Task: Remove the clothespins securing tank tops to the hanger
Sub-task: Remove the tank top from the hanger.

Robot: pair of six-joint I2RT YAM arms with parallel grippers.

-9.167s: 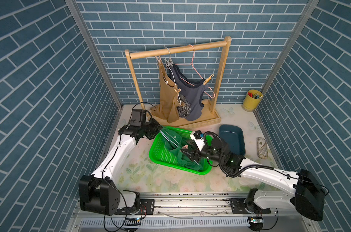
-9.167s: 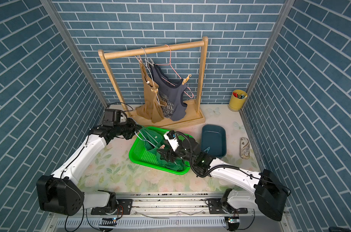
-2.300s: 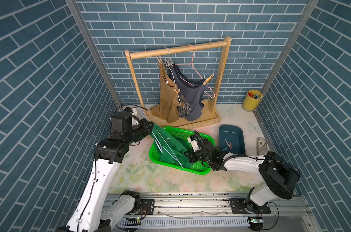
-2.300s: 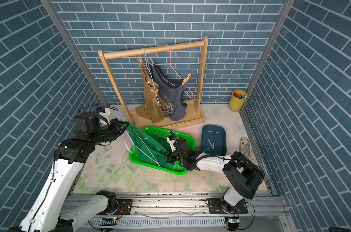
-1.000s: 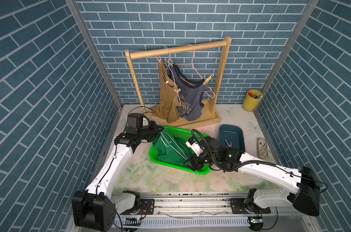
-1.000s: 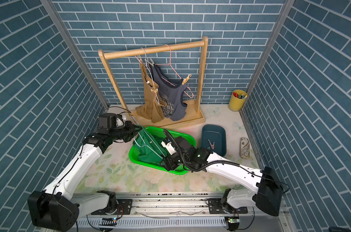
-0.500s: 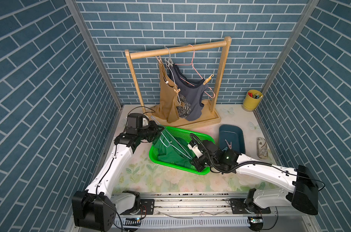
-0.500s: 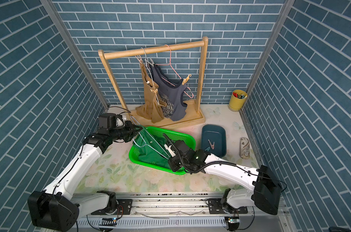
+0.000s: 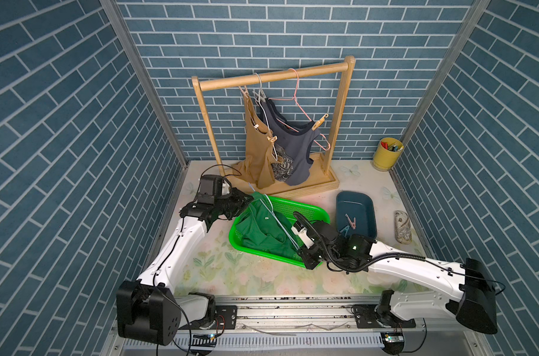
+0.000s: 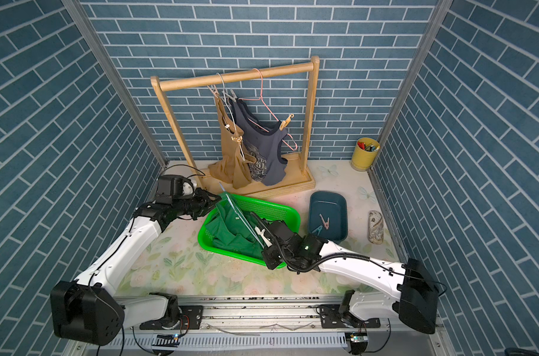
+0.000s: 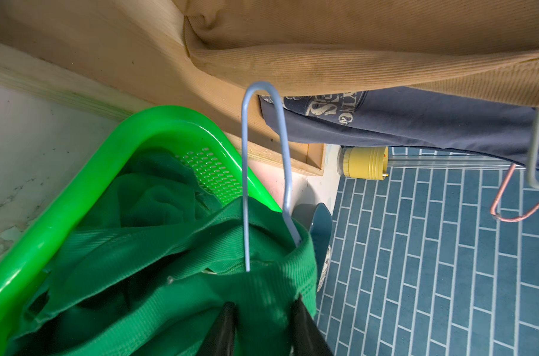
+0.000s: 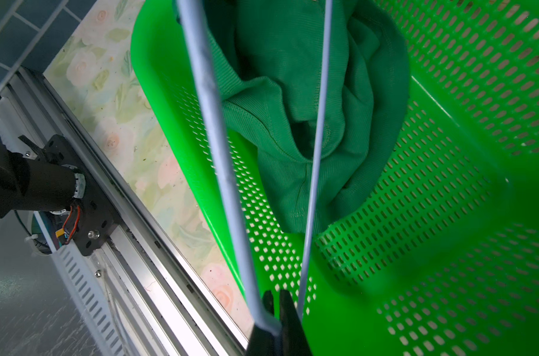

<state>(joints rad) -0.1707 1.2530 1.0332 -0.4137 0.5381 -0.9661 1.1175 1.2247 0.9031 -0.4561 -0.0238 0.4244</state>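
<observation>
Two tank tops (image 9: 292, 145) on rack (image 9: 274, 78), one in basket (image 9: 292, 209); two clothespins (image 9: 350, 222) in tray (image 9: 354, 200).

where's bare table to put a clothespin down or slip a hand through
Bare floral table runs between the green basket and the front rail, beside the left arm. Another patch lies between the rack base, yellow cup and blue tray. Crowded: the basket, with green top, hanger, left gripper and right gripper at it.

Bright even light, blurred wrist foregrounds

Three tank tops (image 9: 292, 154), three hangers (image 9: 305, 108)
</observation>
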